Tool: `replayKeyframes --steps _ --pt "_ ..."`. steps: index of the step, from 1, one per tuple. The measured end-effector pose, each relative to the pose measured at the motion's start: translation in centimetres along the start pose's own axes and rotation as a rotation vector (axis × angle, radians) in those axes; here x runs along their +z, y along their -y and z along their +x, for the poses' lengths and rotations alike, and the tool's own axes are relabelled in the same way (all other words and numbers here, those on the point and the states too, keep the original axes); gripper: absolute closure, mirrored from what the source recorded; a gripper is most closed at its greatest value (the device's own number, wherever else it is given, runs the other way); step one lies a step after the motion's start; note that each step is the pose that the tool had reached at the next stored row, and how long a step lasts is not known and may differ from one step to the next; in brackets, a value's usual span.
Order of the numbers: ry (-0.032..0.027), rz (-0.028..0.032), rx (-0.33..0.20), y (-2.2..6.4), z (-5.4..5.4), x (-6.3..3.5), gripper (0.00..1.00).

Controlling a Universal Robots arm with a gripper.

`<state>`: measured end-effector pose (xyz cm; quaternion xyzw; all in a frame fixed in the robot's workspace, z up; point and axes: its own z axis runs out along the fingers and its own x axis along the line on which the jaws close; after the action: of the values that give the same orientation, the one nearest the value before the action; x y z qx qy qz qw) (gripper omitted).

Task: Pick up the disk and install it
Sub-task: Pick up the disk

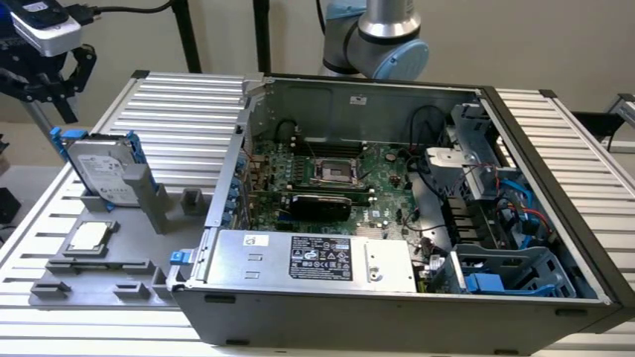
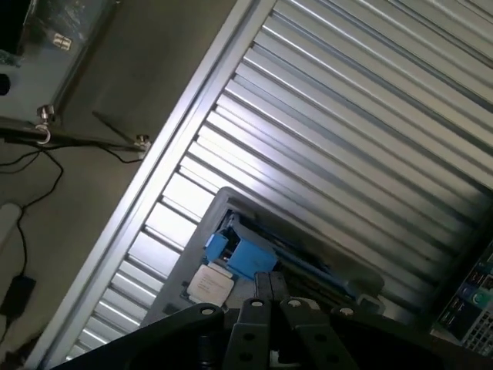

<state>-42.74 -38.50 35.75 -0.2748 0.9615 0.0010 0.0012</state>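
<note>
While the claw (image 1: pixel 50 89) (image 2: pixel 269 287) hangs pressed together and empty above the ribbed counter (image 1: pixel 189 97), the disk (image 1: pixel 104 171) (image 2: pixel 250 258) stands on edge in a grey holder (image 1: pixel 149 197) below it, untouched. A square chip (image 1: pixel 88 236) (image 2: pixel 208 284) lies beside the holder. The open computer case (image 1: pixel 347 327) sits well off to the exterior view's right of the claw.

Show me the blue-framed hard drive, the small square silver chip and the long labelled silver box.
Silver-grey metal hard drive in blue plastic carrier (image 1: pixel 104 169), exterior view, labelled metal face.
Small square silver chip (image 1: pixel 88 236), exterior view, middle of its top.
Long silver metal box (image 1: pixel 320 259), exterior view, its black-and-white label.
</note>
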Motion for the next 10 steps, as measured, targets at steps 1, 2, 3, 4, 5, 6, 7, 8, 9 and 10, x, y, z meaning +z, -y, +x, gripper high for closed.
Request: replayKeyframes --steps 1,2,3,4,5,6,7,8,9,10 --pt "0.0002 -0.0002 -0.019 0.00 0.00 0.00 0.89" --pt "0.0003 -0.0005 -0.037 0.00 0.00 0.00 0.89" --pt "0.0004 -0.0007 -0.055 0.00 0.00 0.01 0.89" --pt "0.0005 -0.0008 -0.073 0.01 0.00 0.01 0.89" --pt "0.0005 -0.0010 -0.091 0.00 0.00 0.01 0.89" --pt "0.0005 -0.0012 -0.109 0.00 0.00 0.01 0.89" --pt "0.0006 -0.0014 -0.127 0.00 0.00 0.01 0.89" --pt "0.0006 -0.0016 -0.145 0.00 0.00 0.01 0.89" --pt "0.0007 -0.0017 -0.164 0.01 0.00 0.01 0.89" --pt "0.0007 -0.0020 -0.182 0.00 0.00 0.01 0.89"
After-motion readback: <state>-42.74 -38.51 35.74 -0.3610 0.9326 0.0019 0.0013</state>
